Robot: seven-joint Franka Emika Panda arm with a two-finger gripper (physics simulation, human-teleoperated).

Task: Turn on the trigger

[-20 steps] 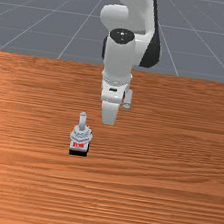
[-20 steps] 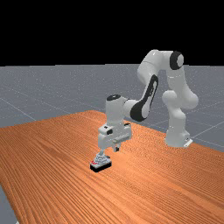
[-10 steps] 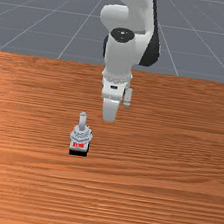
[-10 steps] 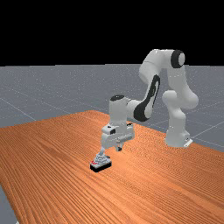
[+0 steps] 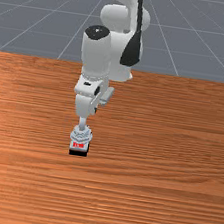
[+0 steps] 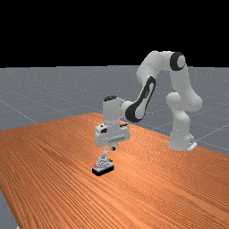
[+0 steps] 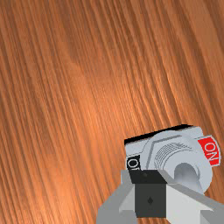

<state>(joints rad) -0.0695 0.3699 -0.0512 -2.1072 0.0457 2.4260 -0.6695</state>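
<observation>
White-and-grey two-finger gripper, fingers closed together, grey stepped toggle switch on black rectangular base lower — at seven o'clock from the fingertips in front and far views, its lever pointing toward one o'clock in the far view, lever-to-finger contact indeterminable.

Red label: white "ON" — on the toggle switch
Black label: white "O" — rest hidden or unclear, on the same toggle switch
</observation>
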